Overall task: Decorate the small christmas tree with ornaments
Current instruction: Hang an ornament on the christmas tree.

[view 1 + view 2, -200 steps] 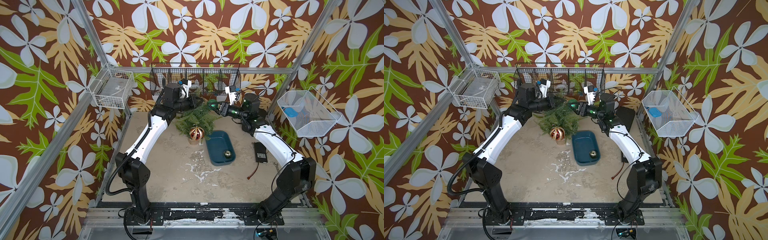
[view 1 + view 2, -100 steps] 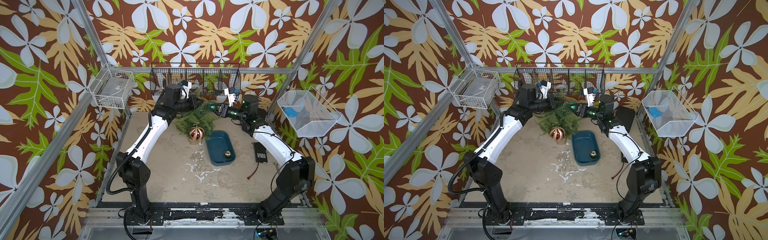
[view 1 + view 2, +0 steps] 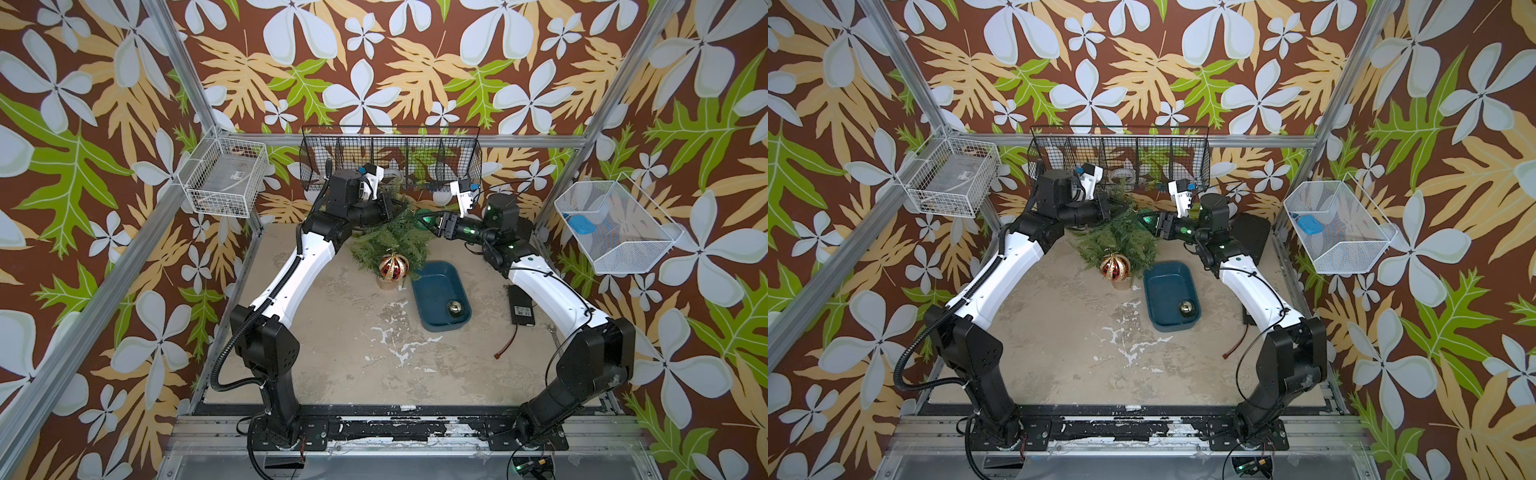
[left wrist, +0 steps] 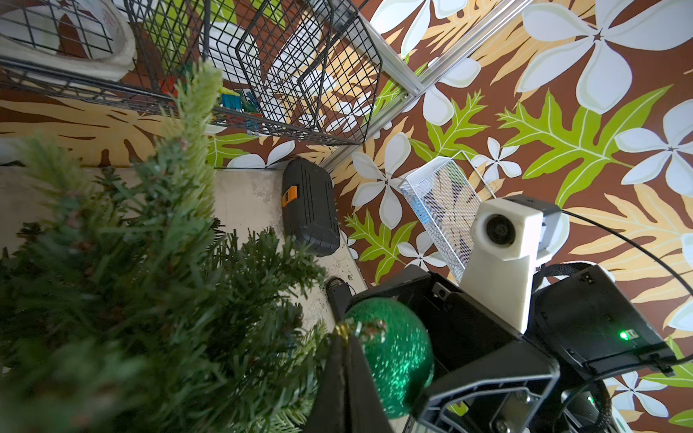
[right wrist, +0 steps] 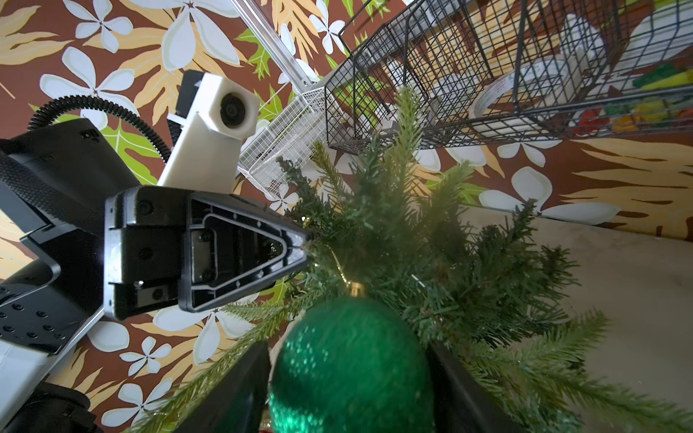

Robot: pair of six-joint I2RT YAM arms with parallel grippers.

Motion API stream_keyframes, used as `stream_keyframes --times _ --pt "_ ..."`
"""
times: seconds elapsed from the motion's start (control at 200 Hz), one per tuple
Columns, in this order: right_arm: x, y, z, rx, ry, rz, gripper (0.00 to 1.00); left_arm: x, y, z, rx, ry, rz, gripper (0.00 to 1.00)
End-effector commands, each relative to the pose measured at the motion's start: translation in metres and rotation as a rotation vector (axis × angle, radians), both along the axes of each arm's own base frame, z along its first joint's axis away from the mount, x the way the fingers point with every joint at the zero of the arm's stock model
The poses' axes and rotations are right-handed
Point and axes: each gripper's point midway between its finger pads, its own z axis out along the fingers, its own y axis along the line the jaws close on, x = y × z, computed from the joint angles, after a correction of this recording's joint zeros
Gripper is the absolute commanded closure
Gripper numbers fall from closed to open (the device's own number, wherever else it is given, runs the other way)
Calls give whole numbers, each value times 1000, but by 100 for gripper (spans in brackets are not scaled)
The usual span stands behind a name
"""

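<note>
The small christmas tree (image 3: 390, 241) (image 3: 1121, 239) stands at the back of the table. A red-gold striped ornament (image 3: 394, 266) (image 3: 1115, 266) hangs low on its front. The green glitter ball (image 3: 424, 217) (image 5: 348, 367) (image 4: 393, 360) sits against the tree's upper right side. My right gripper (image 5: 348, 375) is open, its fingers (image 5: 240, 390) flanking the ball with a thin gap on one side. My left gripper (image 4: 343, 337) (image 5: 305, 243) is shut on the ball's gold hanging loop, close to the tree top. A small gold ball (image 3: 454, 307) lies in the blue tray (image 3: 436, 286).
A black wire basket (image 3: 390, 162) hangs just behind the tree top. White wire baskets hang on the left wall (image 3: 224, 183) and right wall (image 3: 615, 228). A black case (image 4: 309, 210) leans in the back right corner. A flat black device (image 3: 523, 305) with a cable lies right of the tray.
My right gripper's jaws have eased apart around the green ball. The left gripper stays shut on the loop, and both arms have barely shifted.
</note>
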Motion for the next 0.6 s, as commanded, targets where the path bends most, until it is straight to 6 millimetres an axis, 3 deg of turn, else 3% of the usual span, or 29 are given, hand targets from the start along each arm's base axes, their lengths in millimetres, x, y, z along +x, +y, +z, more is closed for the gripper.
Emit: stream_keyframes --times 0.0,0.3,0.451,0.596 --pt "0 -7 4 3 -10 -23 27 -2 -1 6 -8 -24 -16 100" --pt "-7 -18 10 16 -17 -45 26 -5 0 6 -14 -26 -19 100" --pt "-14 -22 16 9 -35 -58 26 -10 4 14 -20 -48 -2 78" --pt "-22 -27 21 -5 -52 -76 26 -15 8 24 -26 -72 6 68"
